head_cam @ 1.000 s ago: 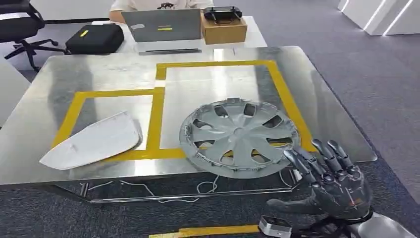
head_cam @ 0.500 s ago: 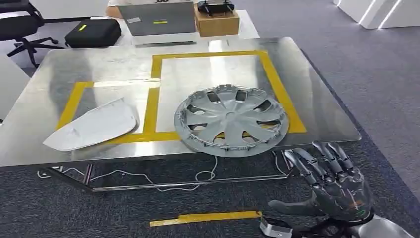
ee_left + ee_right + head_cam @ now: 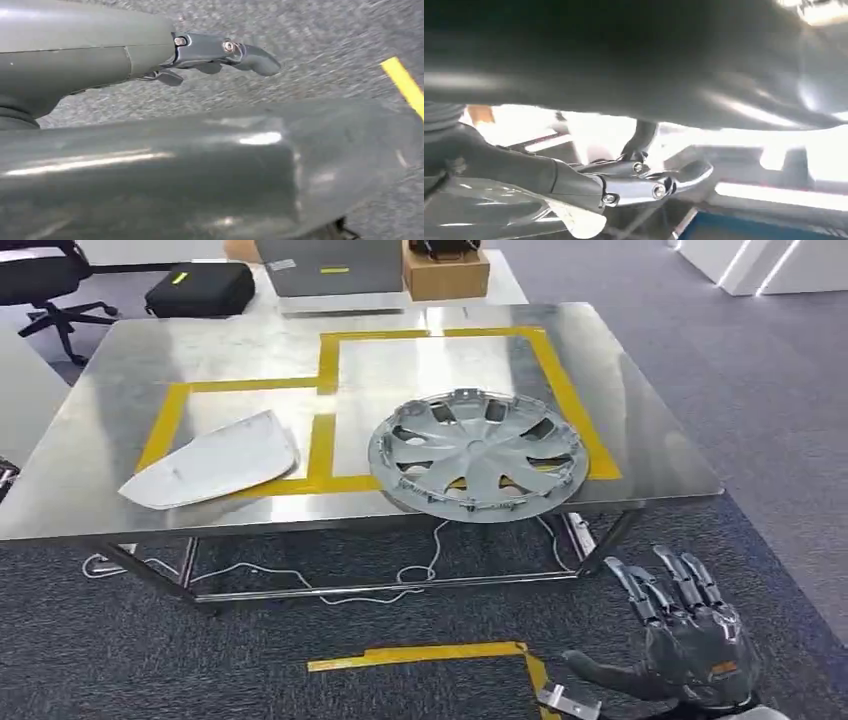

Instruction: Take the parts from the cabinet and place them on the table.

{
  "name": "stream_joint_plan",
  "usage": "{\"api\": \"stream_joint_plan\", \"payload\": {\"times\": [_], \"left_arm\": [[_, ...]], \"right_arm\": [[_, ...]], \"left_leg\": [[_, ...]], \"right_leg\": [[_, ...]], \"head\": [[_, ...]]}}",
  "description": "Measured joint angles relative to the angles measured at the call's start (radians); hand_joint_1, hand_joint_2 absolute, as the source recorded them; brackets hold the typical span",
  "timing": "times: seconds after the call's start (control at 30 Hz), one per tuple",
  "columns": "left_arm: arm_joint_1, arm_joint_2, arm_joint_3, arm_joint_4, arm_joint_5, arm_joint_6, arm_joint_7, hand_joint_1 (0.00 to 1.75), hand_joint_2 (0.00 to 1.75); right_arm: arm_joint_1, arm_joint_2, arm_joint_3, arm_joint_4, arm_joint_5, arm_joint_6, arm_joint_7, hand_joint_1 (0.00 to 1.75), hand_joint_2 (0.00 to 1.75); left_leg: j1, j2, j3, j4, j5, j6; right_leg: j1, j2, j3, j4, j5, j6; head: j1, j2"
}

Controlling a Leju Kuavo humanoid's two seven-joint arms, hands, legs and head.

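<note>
The hubcap (image 3: pixel 476 453) and white panel (image 3: pixel 212 460) are lying on the tabletop (image 3: pixel 650 455), mid-frame. The right hand (image 3: pixel 690 640), lower right, is hanging empty, fingers (image 3: pixel 668 580) apart. It should be going back for more parts.

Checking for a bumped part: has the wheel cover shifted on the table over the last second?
No. The wheel cover still overlaps the same near right corner of the yellow tape outline, overhanging the table edge as before. The camera moved, not the cover.
</note>
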Motion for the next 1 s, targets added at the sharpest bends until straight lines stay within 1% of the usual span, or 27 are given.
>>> {"api": "stream_joint_plan", "payload": {"times": [0.03, 0.07, 0.1, 0.13, 0.17, 0.2, 0.23, 0.27, 0.3, 0.33, 0.37, 0.43, 0.47, 0.5, 0.53, 0.57, 0.6, 0.63, 0.67, 0.7, 0.73, 0.77, 0.8, 0.83, 0.87, 0.97, 1.0], "left_arm": [[0.006, 0.0, 0.006, -0.006, -0.025, 0.0, 0.024, 0.0, 0.0], [0.016, 0.0, 0.02, -0.016, -0.054, 0.0, 0.044, 0.0, 0.0], [0.026, -0.001, 0.034, -0.026, -0.084, 0.0, 0.063, 0.0, 0.0], [0.034, -0.002, 0.048, -0.037, -0.111, 0.0, 0.083, 0.0, 0.0], [0.042, -0.003, 0.061, -0.046, -0.13, 0.0, 0.096, 0.0, 0.0], [0.048, -0.003, 0.073, -0.054, -0.139, 0.0, 0.103, 0.0, 0.0], [0.053, -0.004, 0.08, -0.06, -0.144, 0.0, 0.107, 0.0, 0.0], [0.057, -0.004, 0.088, -0.066, -0.147, 0.0, 0.11, 0.0, 0.0], [0.059, -0.005, 0.096, -0.073, -0.158, 0.0, 0.117, 0.0, 0.0], [0.065, -0.005, 0.104, -0.08, -0.171, 0.0, 0.126, 0.0, 0.0], [0.07, -0.006, 0.114, -0.087, -0.186, 0.0, 0.135, 0.0, 0.0], [0.077, -0.008, 0.129, -0.1, -0.218, 0.0, 0.159, 0.0, 0.0], [0.086, -0.009, 0.14, -0.107, -0.235, 0.0, 0.171, 0.0, 0.0], [0.093, -0.011, 0.148, -0.112, -0.249, 0.0, 0.179, 0.0, 0.0], [0.101, -0.012, 0.155, -0.118, -0.26, 0.0, 0.189, 0.0, 0.0], [0.106, -0.014, 0.164, -0.121, -0.27, 0.0, 0.196, 0.0, 0.0], [0.109, -0.016, 0.171, -0.123, -0.276, 0.0, 0.201, 0.0, 0.0], [0.109, -0.018, 0.176, -0.124, -0.281, 0.0, 0.203, 0.0, 0.0], [0.109, -0.02, 0.178, -0.124, -0.281, 0.0, 0.204, 0.0, 0.0], [0.11, -0.022, 0.182, -0.124, -0.281, 0.0, 0.204, 0.0, 0.0], [0.11, -0.024, 0.185, -0.124, -0.28, 0.0, 0.204, 0.0, 0.0], [0.109, -0.024, 0.187, -0.124, -0.278, 0.0, 0.204, 0.0, 0.0], [0.109, -0.024, 0.188, -0.124, -0.277, 0.0, 0.202, 0.0, 0.0], [0.107, -0.025, 0.188, -0.124, -0.273, 0.0, 0.199, 0.0, 0.0], [0.107, -0.025, 0.188, -0.124, -0.268, 0.0, 0.195, 0.0, 0.0], [0.104, -0.025, 0.188, -0.124, -0.257, 0.0, 0.19, 0.0, 0.0], [0.101, -0.027, 0.186, -0.124, -0.255, 0.0, 0.186, 0.0, 0.0]], "right_arm": [[0.011, 0.0, -0.003, 0.006, -0.021, 0.01, 0.022, 0.0, 0.0], [0.024, 0.001, -0.006, 0.014, -0.044, 0.019, 0.05, 0.0, 0.0], [0.04, 0.003, -0.009, 0.024, -0.066, 0.026, 0.075, 0.0, 0.0], [0.055, 0.004, -0.01, 0.035, -0.086, 0.026, 0.096, 0.0, 0.0], [0.072, 0.005, -0.01, 0.048, -0.097, 0.025, 0.107, 0.0, 0.0], [0.082, 0.005, -0.01, 0.058, -0.102, 0.024, 0.11, 0.0, 0.0], [0.09, 0.006, -0.011, 0.065, -0.102, 0.024, 0.111, 0.0, 0.0], [0.096, 0.007, -0.011, 0.069, -0.105, 0.024, 0.115, 0.0, 0.0], [0.101, 0.007, -0.011, 0.072, -0.116, 0.029, 0.126, 0.0, 0.0], [0.103, 0.007, -0.011, 0.076, -0.135, 0.04, 0.144, 0.0, 0.0], [0.106, 0.007, -0.01, 0.081, -0.164, 0.048, 0.164, 0.0, 0.0], [0.121, 0.007, -0.007, 0.109, -0.249, 0.054, 0.204, 0.0, 0.0], [0.136, 0.008, -0.002, 0.126, -0.308, 0.054, 0.225, 0.0, 0.0], [0.141, 0.008, 0.011, 0.149, -0.362, 0.052, 0.241, 0.0, 0.0], [0.146, 0.009, 0.025, 0.174, -0.426, 0.048, 0.253, 0.0, 0.0], [0.155, 0.013, 0.04, 0.198, -0.506, 0.037, 0.264, 0.0, 0.0], [0.164, 0.016, 0.055, 0.225, -0.586, 0.019, 0.276, 0.0, 0.0], [0.171, 0.017, 0.072, 0.255, -0.661, 0.004, 0.289, 0.0, 0.0], [0.172, 0.018, 0.094, 0.287, -0.734, -0.018, 0.298, 0.0, 0.0], [0.171, 0.018, 0.12, 0.316, -0.795, -0.039, 0.308, 0.0, 0.0], [0.173, 0.017, 0.146, 0.342, -0.851, -0.058, 0.321, 0.0, 0.0], [0.172, 0.017, 0.175, 0.367, -0.901, -0.081, 0.332, 0.0, 0.0], [0.169, 0.017, 0.205, 0.391, -0.935, -0.097, 0.338, 0.0, 0.0], [0.169, 0.017, 0.228, 0.408, -0.975, -0.107, 0.338, 0.0, 0.0], [0.166, 0.017, 0.252, 0.42, -1.048, -0.118, 0.334, 0.0, 0.0], [0.164, 0.015, 0.288, 0.441, -1.146, -0.133, 0.329, 0.0, 0.0], [0.162, 0.011, 0.304, 0.452, -1.171, -0.135, 0.332, 0.0, 0.0]], "left_leg": [[-0.001, 0.001, -0.013, 0.0, 0.008, 0.011], [-0.002, 0.003, -0.025, 0.0, 0.018, 0.013], [-0.005, 0.004, -0.037, 0.001, 0.028, 0.015], [-0.008, 0.005, -0.049, 0.002, 0.037, 0.017], [-0.011, 0.005, -0.062, 0.003, 0.047, 0.017], [-0.013, 0.006, -0.075, 0.004, 0.056, 0.017], [-0.016, 0.006, -0.088, 0.007, 0.064, 0.017], [-0.017, 0.007, -0.1, 0.01, 0.072, 0.015], [-0.018, 0.007, -0.104, 0.016, 0.077, 0.012], [-0.023, 0.006, -0.11, 0.022, 0.082, 0.008], [-0.022, 0.007, -0.115, 0.024, 0.091, 0.002], [-0.017, 0.007, -0.123, 0.023, 0.107, -0.007], [-0.021, 0.005, -0.129, 0.024, 0.113, -0.013], [-0.017, 0.001, -0.134, 0.034, 0.085, -0.021], [-0.016, 0.0, -0.143, 0.068, 0.026, -0.028], [-0.013, 0.0, -0.157, 0.131, -0.036, -0.033], [-0.01, 0.0, -0.171, 0.206, -0.09, -0.037], [-0.008, 0.0, -0.181, 0.284, -0.125, -0.04], [-0.005, 0.0, -0.179, 0.325, -0.125, -0.043], [-0.003, 0.0, -0.16, 0.325, -0.097, -0.044], [-0.001, 0.0, -0.125, 0.286, -0.055, -0.044], [0.0, 0.0, -0.076, 0.216, -0.02, -0.043], [0.001, -0.003, -0.017, 0.126, -0.001, -0.039], [-0.001, -0.009, 0.021, 0.062, -0.028, -0.033], [-0.003, -0.01, 0.03, 0.032, -0.03, -0.028], [-0.009, -0.009, 0.012, 0.028, -0.024, -0.016], [0.001, -0.002, 0.005, 0.011, -0.014, -0.001]], "right_leg": [[0.0, 0.0, -0.021, 0.041, -0.056, 0.004], [0.0, 0.0, -0.039, 0.118, -0.122, 0.006], [0.0, 0.001, -0.057, 0.2, -0.17, 0.009], [0.0, 0.001, -0.067, 0.264, -0.192, 0.01], [0.0, 0.001, -0.062, 0.296, -0.181, 0.01], [0.0, 0.001, -0.04, 0.286, -0.148, 0.008], [0.0, 0.001, 0.002, 0.239, -0.105, 0.004], [0.001, 0.001, 0.062, 0.155, -0.072, -0.001], [0.003, 0.001, 0.134, 0.055, -0.068, -0.008], [0.009, -0.001, 0.196, -0.035, -0.092, -0.011], [0.009, 0.0, 0.215, -0.07, -0.103, -0.013], [0.013, 0.001, 0.197, -0.071, -0.102, -0.015], [0.008, -0.001, 0.19, -0.077, -0.091, -0.026], [0.005, -0.006, 0.182, -0.078, -0.083, -0.036], [0.004, -0.006, 0.171, -0.076, -0.075, -0.048], [0.005, -0.007, 0.161, -0.074, -0.068, -0.053], [0.005, -0.009, 0.15, -0.07, -0.061, -0.052], [0.005, -0.011, 0.136, -0.064, -0.054, -0.052], [0.005, -0.012, 0.131, -0.057, -0.047, -0.052], [0.005, -0.012, 0.112, -0.048, -0.042, -0.051], [0.005, -0.011, 0.094, -0.036, -0.037, -0.049], [0.004, -0.011, 0.08, -0.026, -0.035, -0.046], [0.004, -0.009, 0.07, -0.015, -0.032, -0.044], [0.006, -0.009, 0.059, -0.007, -0.03, -0.039], [0.008, -0.009, 0.051, -0.001, -0.022, -0.032], [0.004, -0.006, 0.033, -0.002, 0.004, -0.013], [0.003, -0.002, 0.023, 0.006, -0.011, -0.008]], "head": [[0.006, 0.0], [0.007, 0.0], [0.007, 0.0], [0.007, 0.0], [0.007, 0.0], [0.007, 0.0], [0.007, 0.0], [0.006, 0.0], [0.006, 0.0], [0.007, 0.0], [0.003, 0.0], [0.005, 0.0], [0.007, 0.0], [0.005, 0.0], [0.002, 0.0], [-0.001, 0.0], [-0.002, 0.0], [-0.001, 0.0], [-0.001, 0.0], [-0.001, 0.0], [-0.002, 0.0], [-0.001, 0.0], [-0.002, 0.0], [-0.001, 0.0], [0.0, 0.0], [-0.001, 0.0], [-0.001, 0.0]]}}
